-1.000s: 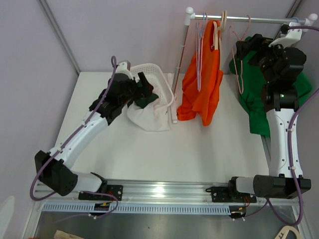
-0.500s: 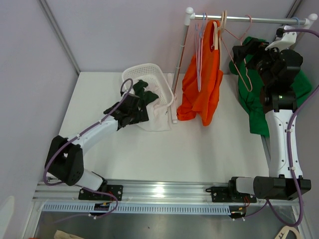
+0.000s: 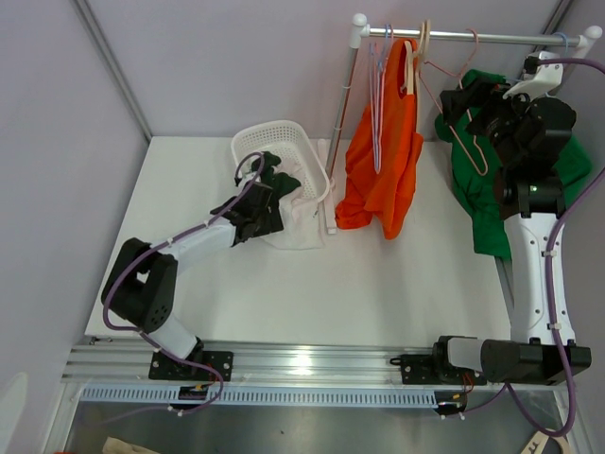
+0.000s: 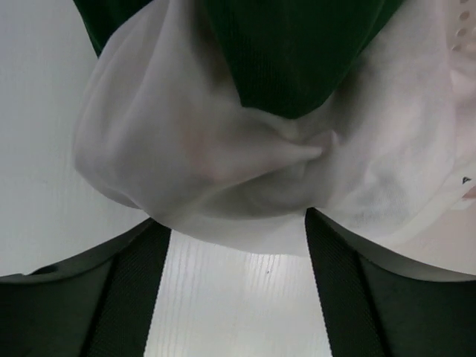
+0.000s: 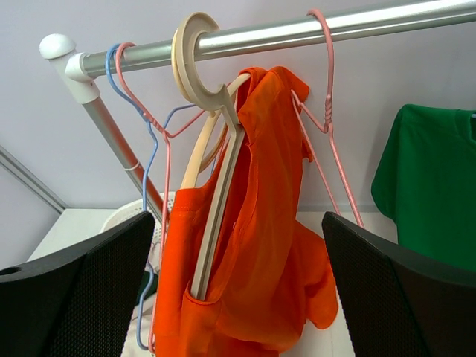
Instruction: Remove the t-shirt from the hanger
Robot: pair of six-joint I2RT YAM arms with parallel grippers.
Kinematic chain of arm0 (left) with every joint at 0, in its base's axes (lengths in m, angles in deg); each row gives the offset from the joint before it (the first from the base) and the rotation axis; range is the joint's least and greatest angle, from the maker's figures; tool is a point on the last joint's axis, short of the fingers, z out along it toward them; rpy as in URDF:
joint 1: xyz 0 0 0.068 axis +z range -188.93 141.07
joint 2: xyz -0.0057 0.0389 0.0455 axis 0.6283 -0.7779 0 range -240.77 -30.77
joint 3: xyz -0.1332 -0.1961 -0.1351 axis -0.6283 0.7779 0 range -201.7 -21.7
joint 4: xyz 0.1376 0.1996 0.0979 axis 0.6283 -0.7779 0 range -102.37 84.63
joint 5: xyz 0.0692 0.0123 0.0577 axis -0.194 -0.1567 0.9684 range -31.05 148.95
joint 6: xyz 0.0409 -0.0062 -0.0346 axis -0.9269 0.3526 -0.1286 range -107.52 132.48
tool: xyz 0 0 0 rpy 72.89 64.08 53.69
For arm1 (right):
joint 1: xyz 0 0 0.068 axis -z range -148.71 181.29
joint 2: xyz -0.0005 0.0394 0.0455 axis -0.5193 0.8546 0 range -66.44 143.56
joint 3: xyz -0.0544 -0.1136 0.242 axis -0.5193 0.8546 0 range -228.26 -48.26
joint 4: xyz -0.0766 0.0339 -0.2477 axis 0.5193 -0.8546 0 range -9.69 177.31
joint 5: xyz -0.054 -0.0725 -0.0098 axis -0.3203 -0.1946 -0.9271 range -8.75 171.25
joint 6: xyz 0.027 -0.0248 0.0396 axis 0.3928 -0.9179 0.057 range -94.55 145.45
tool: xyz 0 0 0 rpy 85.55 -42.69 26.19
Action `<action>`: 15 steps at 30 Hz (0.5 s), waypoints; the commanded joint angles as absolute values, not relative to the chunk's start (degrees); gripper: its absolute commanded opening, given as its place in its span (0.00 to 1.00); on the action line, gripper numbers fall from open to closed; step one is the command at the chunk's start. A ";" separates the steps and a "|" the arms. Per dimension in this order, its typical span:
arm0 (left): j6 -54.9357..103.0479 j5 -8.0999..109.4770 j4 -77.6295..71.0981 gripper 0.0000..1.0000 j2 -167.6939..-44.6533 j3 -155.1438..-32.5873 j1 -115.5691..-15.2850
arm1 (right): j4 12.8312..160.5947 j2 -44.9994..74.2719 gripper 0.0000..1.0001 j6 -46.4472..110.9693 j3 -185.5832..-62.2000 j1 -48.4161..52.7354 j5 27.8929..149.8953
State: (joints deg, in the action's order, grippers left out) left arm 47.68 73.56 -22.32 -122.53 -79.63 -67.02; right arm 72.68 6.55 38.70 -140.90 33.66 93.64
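An orange t-shirt (image 3: pixel 383 180) hangs on a cream hanger (image 3: pixel 424 43) from the metal rail (image 3: pixel 501 38). In the right wrist view the shirt (image 5: pixel 260 245) drapes over the hanger (image 5: pixel 216 201), which is hooked on the rail (image 5: pixel 297 33). My right gripper (image 3: pixel 463 95) is open and empty. It is raised near the rail, to the right of the shirt, and faces it (image 5: pixel 238 223). My left gripper (image 3: pixel 272 184) is open and empty at the white basket (image 3: pixel 260 142). It sits just in front of white cloth (image 4: pixel 223 149) and dark green cloth (image 4: pixel 290 52).
An empty pink wire hanger (image 5: pixel 331 149) hangs right of the orange shirt, close to my right finger. Blue and pink wire hangers (image 5: pixel 149 171) hang at its left. A green t-shirt (image 3: pixel 482 218) hangs at the rail's right end. The rack's post (image 3: pixel 342 123) stands beside the basket.
My left arm has folded down low over the table, and its gripper has drawn back to the basket's front. My right gripper has hardly moved, but the pink hanger has swung.
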 commanded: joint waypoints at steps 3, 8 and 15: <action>49.04 77.23 -11.70 0.63 -121.47 -75.58 -66.96 | 73.42 4.92 0.99 38.10 -140.81 33.40 95.14; 49.04 78.46 -8.10 0.26 -121.65 -74.17 -66.96 | 73.95 5.01 1.00 38.63 -140.54 33.40 96.02; 49.04 79.69 -6.26 0.01 -120.42 -73.12 -67.14 | 74.56 4.75 0.99 38.89 -139.31 33.40 96.28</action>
